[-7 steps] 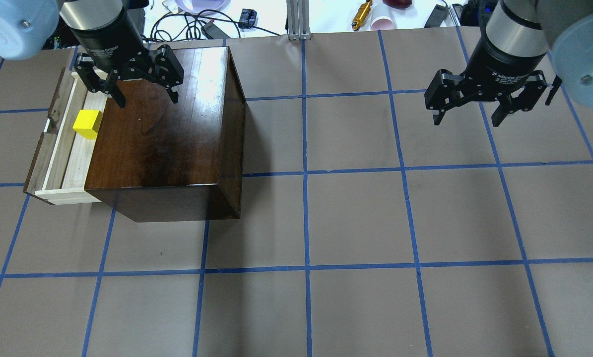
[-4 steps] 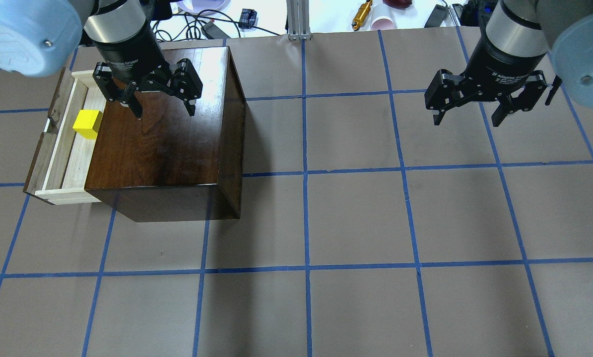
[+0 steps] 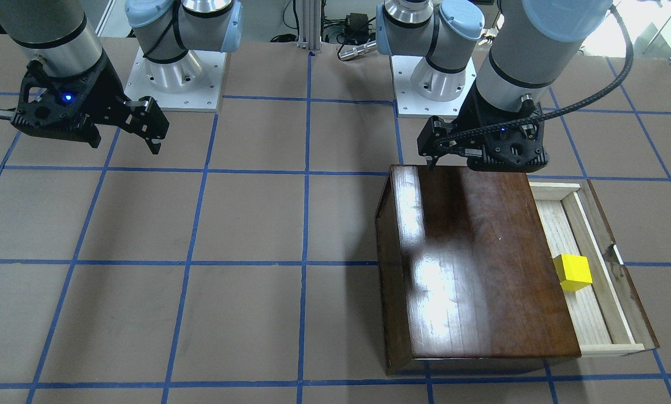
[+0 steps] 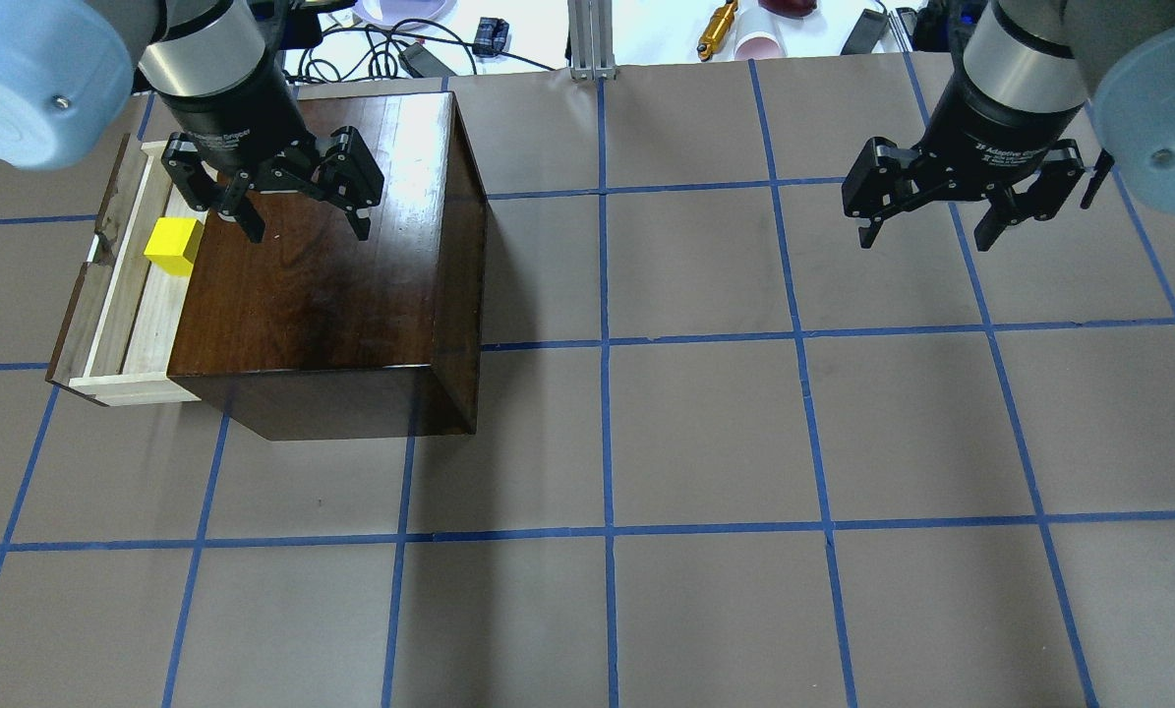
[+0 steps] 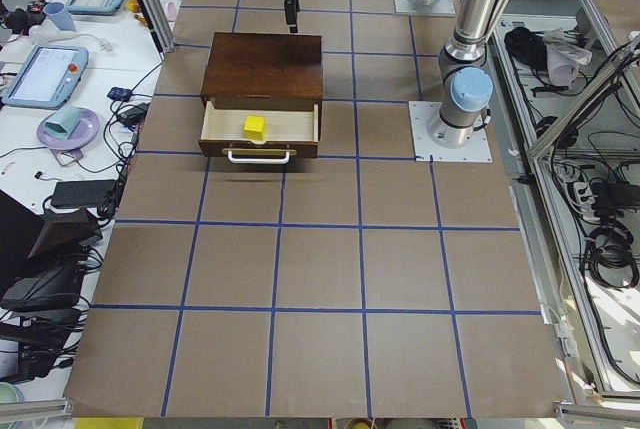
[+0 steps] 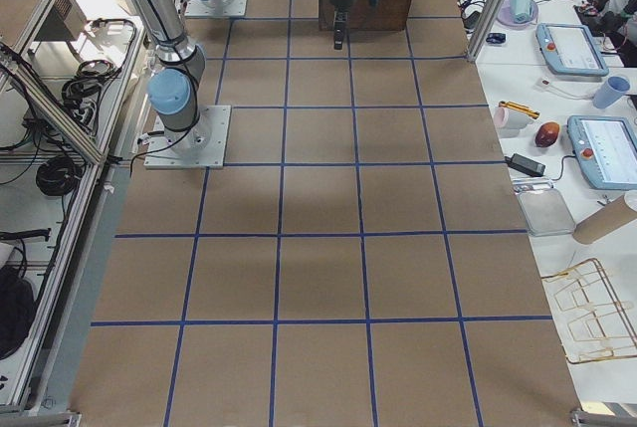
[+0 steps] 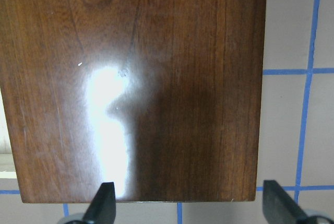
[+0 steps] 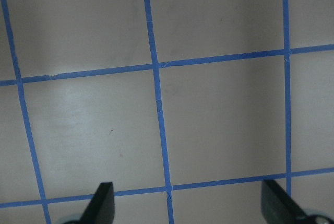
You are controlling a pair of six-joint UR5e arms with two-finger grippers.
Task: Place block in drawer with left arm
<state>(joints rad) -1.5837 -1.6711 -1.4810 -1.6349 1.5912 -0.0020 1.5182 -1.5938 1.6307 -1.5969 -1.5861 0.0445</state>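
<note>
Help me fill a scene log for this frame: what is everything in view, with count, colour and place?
block: one, bright yellow, lying in the open drawer beside the cabinet's edge
drawer: one, pale wood with a dark front, pulled out of the cabinet
cabinet: one, glossy dark brown, on the table on the robot's left side
table: one, brown cover with a blue tape grid
plate: one, purple, on the side bench beyond the table
left arm: one, silver-grey with light-blue caps and a black hose, reaching over the cabinet
left end effector: one, black, open and empty, above the cabinet top
right end effector: one, black, open and empty, above the table away from the cabinet
</note>
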